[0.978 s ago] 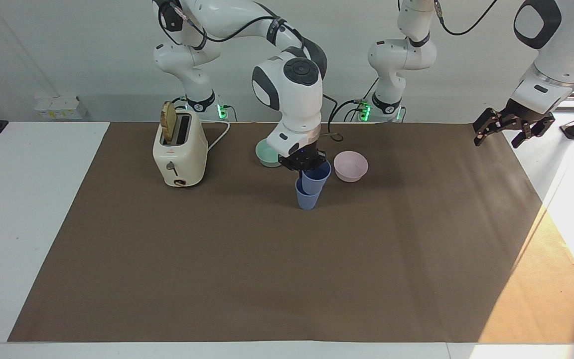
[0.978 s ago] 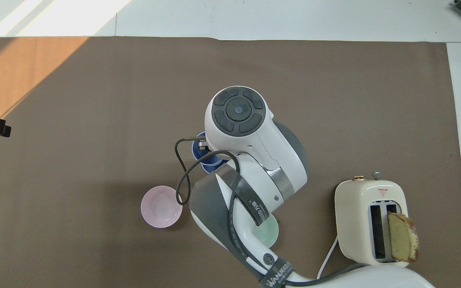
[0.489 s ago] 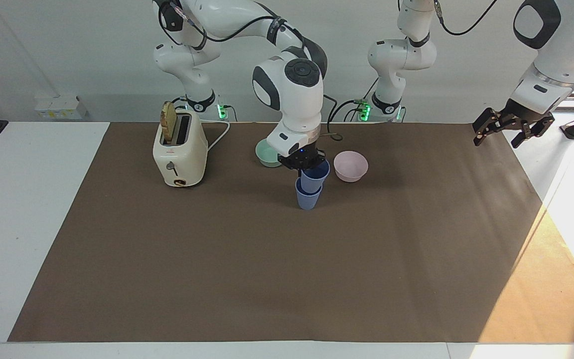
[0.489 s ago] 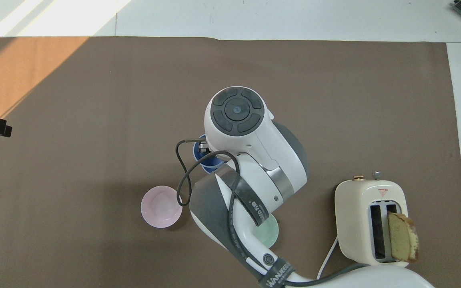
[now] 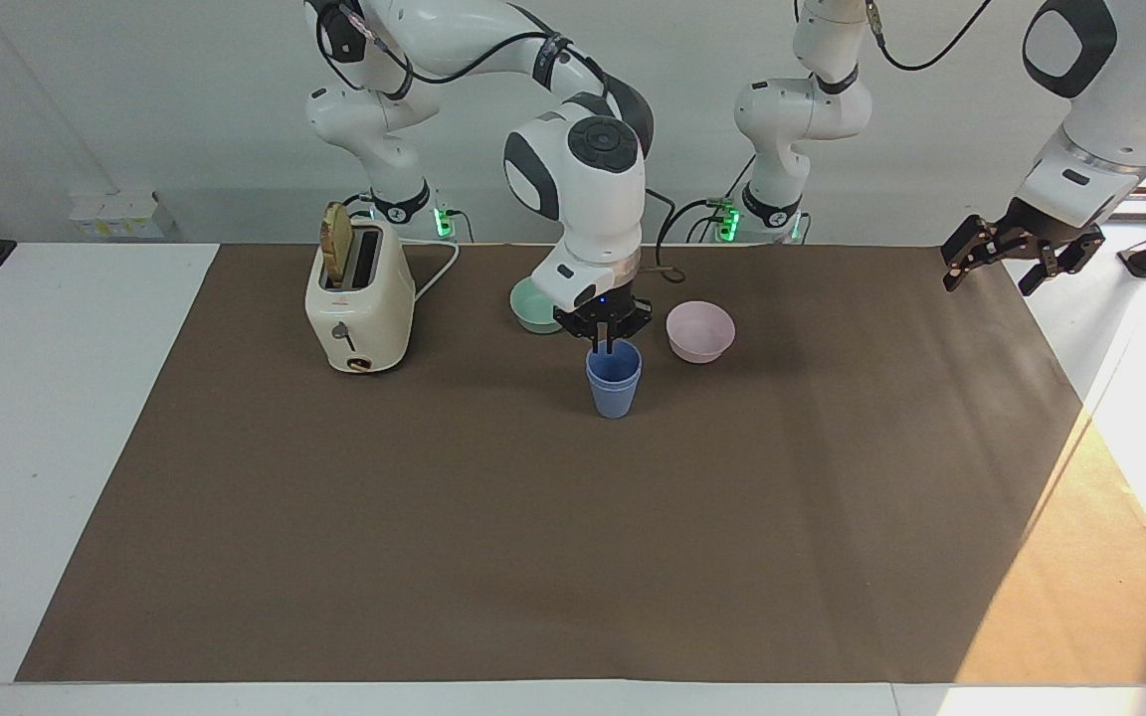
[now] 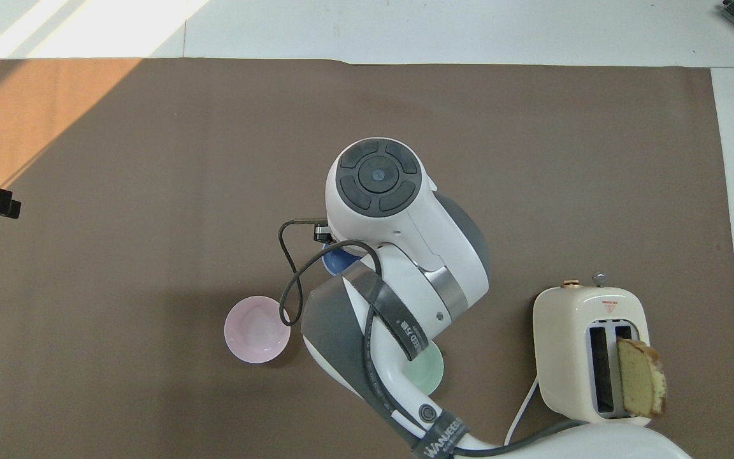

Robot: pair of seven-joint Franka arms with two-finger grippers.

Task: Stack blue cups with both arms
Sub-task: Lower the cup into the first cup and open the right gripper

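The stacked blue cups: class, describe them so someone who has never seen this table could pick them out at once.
Start at the cream toaster holding a bread slice, toward the right arm's end of the brown mat. Move along past the pale green bowl to the right gripper; directly under it stand the blue cups. Unlike the low green and pink bowl beside them, they are tall, tapered and blue.

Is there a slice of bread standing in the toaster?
Yes, in the overhead view a slice of bread sticks up out of one slot of the cream toaster.
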